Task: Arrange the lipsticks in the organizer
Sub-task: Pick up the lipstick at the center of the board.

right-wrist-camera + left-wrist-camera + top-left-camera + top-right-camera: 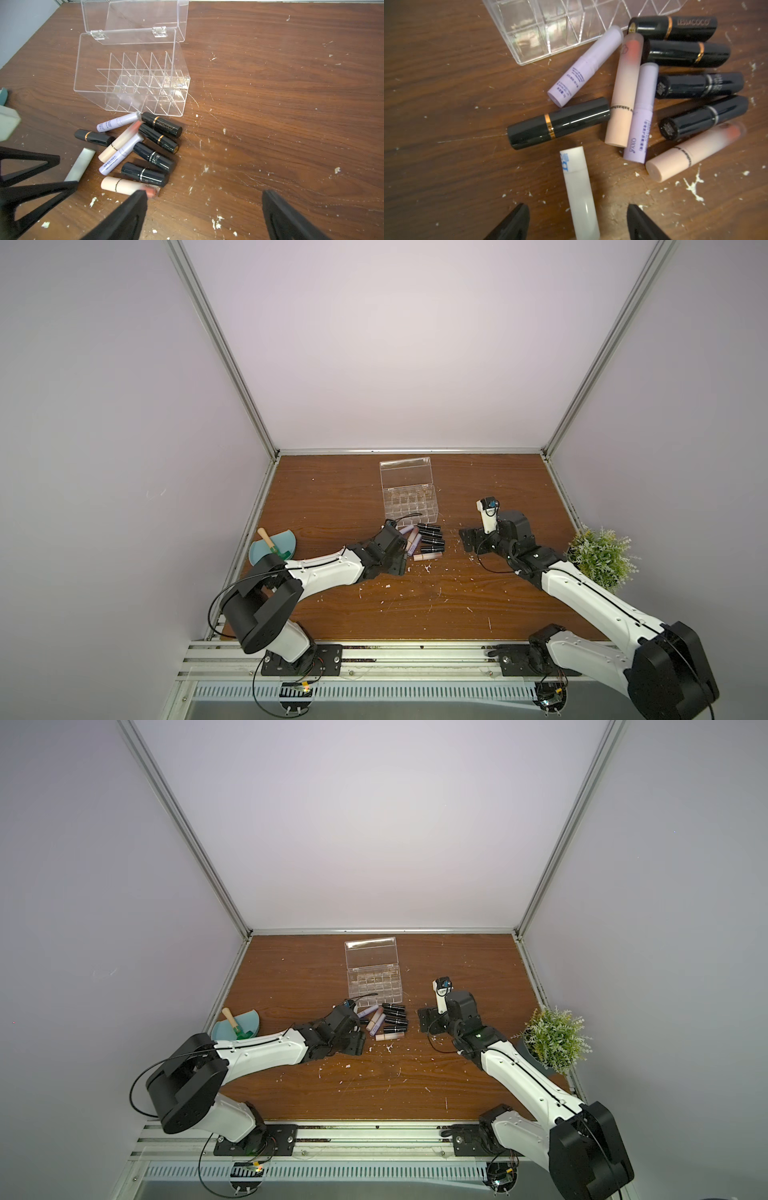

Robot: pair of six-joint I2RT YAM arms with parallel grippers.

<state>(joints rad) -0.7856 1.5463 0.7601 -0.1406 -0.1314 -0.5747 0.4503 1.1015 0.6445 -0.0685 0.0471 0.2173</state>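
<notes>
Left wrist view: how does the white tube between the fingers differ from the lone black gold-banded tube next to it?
The white tube is slim with blue print; the black tube is thicker, glossy, gold-banded. The white tube lies between the left gripper's open fingers, untouched; the black tube lies ahead of them, crosswise. Both lie flat on the table, outside the organizer.

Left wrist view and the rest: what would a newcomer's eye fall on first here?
A jumble of small black, lilac and beige-pink lipstick tubes lies on the brown wooden table, just beside the clear acrylic organizer box, whose lid stands open and whose compartments are all empty. The left pincer hangs open astride one white tube at the jumble's edge.
</notes>
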